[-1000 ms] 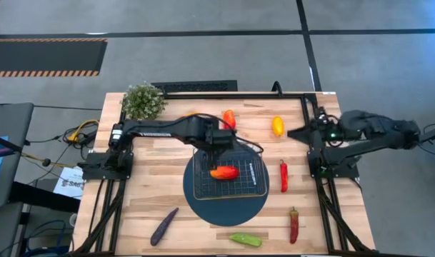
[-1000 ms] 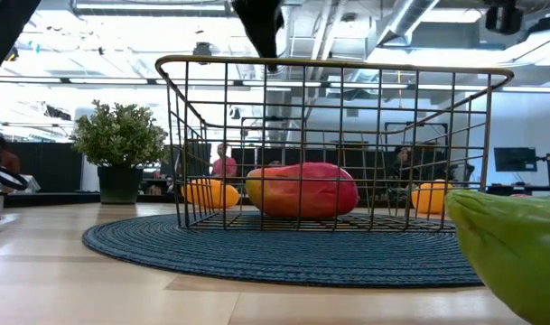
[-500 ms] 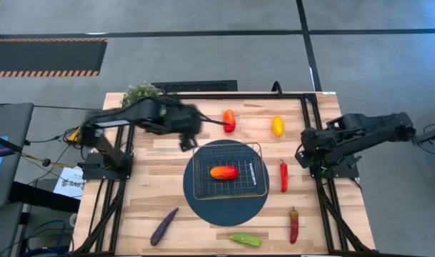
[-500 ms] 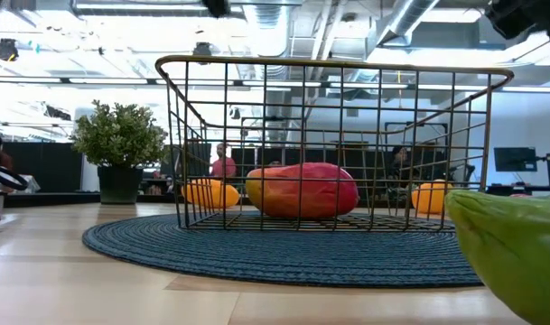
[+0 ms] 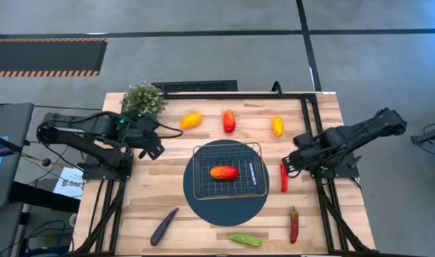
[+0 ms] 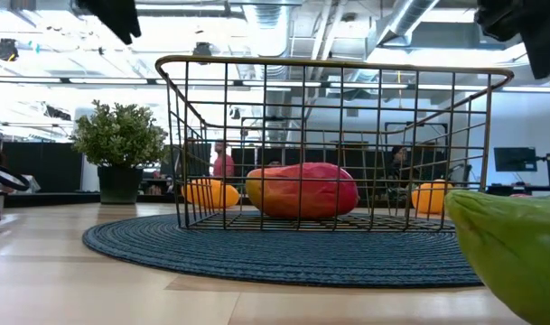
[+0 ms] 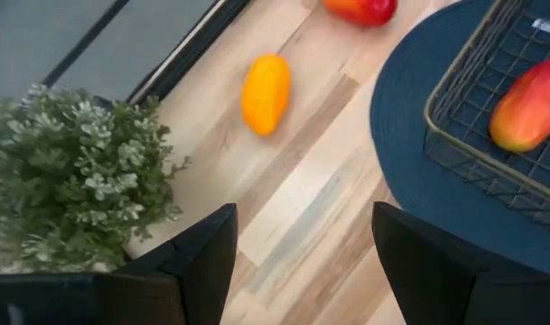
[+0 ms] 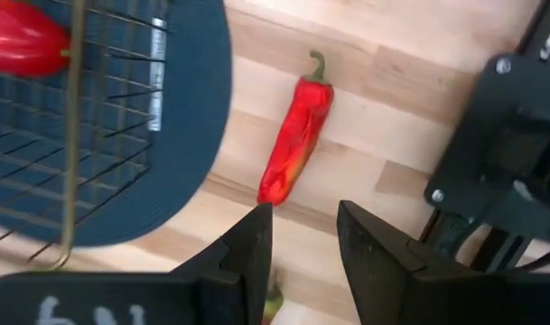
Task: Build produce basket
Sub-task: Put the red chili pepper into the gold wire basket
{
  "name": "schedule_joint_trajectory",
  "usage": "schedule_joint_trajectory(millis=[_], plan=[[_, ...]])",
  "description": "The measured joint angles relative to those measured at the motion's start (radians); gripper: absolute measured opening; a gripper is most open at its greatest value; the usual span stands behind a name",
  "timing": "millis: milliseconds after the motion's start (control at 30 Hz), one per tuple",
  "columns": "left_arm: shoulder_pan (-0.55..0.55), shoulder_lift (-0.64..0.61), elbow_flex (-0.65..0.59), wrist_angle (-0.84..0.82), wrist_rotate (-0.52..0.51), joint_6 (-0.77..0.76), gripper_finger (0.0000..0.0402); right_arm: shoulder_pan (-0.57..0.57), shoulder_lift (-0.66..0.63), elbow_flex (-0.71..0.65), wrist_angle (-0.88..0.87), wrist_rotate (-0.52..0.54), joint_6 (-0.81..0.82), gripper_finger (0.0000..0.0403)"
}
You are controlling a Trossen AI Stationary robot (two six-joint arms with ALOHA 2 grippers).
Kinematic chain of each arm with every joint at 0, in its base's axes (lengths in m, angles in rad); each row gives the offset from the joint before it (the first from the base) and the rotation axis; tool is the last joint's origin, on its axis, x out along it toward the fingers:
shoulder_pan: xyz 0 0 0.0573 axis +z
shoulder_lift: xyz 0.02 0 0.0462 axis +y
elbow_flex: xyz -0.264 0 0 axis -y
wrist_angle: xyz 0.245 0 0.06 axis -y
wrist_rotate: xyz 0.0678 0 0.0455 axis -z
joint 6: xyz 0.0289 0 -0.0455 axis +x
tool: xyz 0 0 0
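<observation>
Filling the near right corner of the low view, a green pepper [image 6: 518,253] is cut off by the frame edge, and both arms show there only as dark tips at the top. From above, the same pepper lies near the worktop's front edge. A long red pepper [image 8: 296,134] lies just off the blue mat's [image 5: 203,207] right side; the right arm partly covers it from above.

One red-orange pepper [image 5: 223,172] lies in the wire basket [image 5: 254,151], which stands on the mat at the worktop's middle; nothing else is inside. Along the back edge lie an orange pepper [image 5: 191,120], a red one [image 5: 229,121] and a yellow one [image 5: 277,126]. A purple vegetable [image 5: 163,225] lies near the front left corner, and another red pepper [image 5: 293,225] toward the front right.

The left gripper [image 7: 302,271] hovers near the potted plant [image 5: 143,100], fingers apart, empty. The right gripper [image 8: 303,262] hangs over the long red pepper, fingers apart, empty.
</observation>
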Motion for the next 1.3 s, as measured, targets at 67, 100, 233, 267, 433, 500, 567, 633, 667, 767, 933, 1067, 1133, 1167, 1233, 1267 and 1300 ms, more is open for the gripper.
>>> schedule_joint_trajectory(millis=[67, 100, 233, 267, 433, 500, 567, 633, 667, 767, 933, 1067, 1133, 1167, 1233, 1267, 1300], plan=[[-0.008, -0.034, -0.035, 0.032, 0.000, 0.007, 0.0239, 0.021, 0.058, 0.000, -0.001, 0.000, 0.050, 0.0160], [-0.013, -0.047, -0.047, 0.047, 0.001, 0.014, 0.0239, 0.031, 0.087, 0.000, -0.001, -0.001, 0.074, 0.0166], [-0.029, -0.087, -0.061, 0.060, 0.000, 0.041, 0.0239, 0.063, 0.195, 0.000, 0.010, -0.003, 0.162, 0.0201], [-0.032, -0.093, -0.061, 0.060, 0.000, 0.051, 0.0239, 0.069, 0.220, 0.000, 0.018, -0.003, 0.180, 0.0210], [-0.036, -0.122, -0.061, 0.060, -0.002, 0.092, 0.0239, 0.075, 0.329, 0.000, 0.033, -0.005, 0.244, 0.0243], [-0.036, -0.131, -0.061, 0.060, -0.001, 0.105, 0.0239, 0.075, 0.357, -0.002, 0.045, -0.005, 0.263, 0.0245], [-0.036, -0.137, -0.061, 0.059, -0.002, 0.113, 0.0239, 0.075, 0.369, -0.019, 0.095, -0.004, 0.278, 0.0246], [-0.036, -0.142, -0.061, 0.058, -0.002, 0.123, 0.0239, 0.075, 0.365, -0.068, 0.187, -0.004, 0.298, 0.0246], [-0.036, -0.146, -0.061, 0.057, -0.001, 0.124, 0.0239, 0.075, 0.362, -0.097, 0.240, -0.004, 0.312, 0.0246], [-0.036, -0.153, -0.061, 0.052, 0.002, 0.124, 0.0239, 0.078, 0.353, -0.178, 0.344, -0.012, 0.334, 0.0246], [-0.036, -0.156, -0.061, 0.051, 0.007, 0.124, 0.0239, 0.076, 0.326, -0.240, 0.376, -0.022, 0.337, 0.0246], [-0.036, -0.153, -0.061, 0.052, 0.007, 0.119, 0.0239, 0.070, 0.299, -0.259, 0.354, -0.006, 0.337, 0.0246], [-0.036, -0.147, -0.061, 0.052, 0.003, 0.110, 0.0239, 0.064, 0.274, -0.259, 0.357, 0.002, 0.334, 0.0246], [-0.036, -0.147, -0.061, 0.053, 0.000, 0.106, 0.0239, 0.061, 0.258, -0.258, 0.362, 0.006, 0.330, 0.0245], [-0.036, -0.148, -0.061, 0.053, -0.001, 0.094, 0.0240, 0.059, 0.234, -0.256, 0.382, 0.021, 0.325, 0.0242], [-0.036, -0.148, -0.061, 0.053, -0.002, 0.087, 0.0240, 0.059, 0.219, -0.256, 0.387, 0.035, 0.323, 0.0240], [-0.036, -0.148, -0.061, 0.054, -0.004, 0.080, 0.0240, 0.059, 0.205, -0.256, 0.389, 0.047, 0.323, 0.0238]])
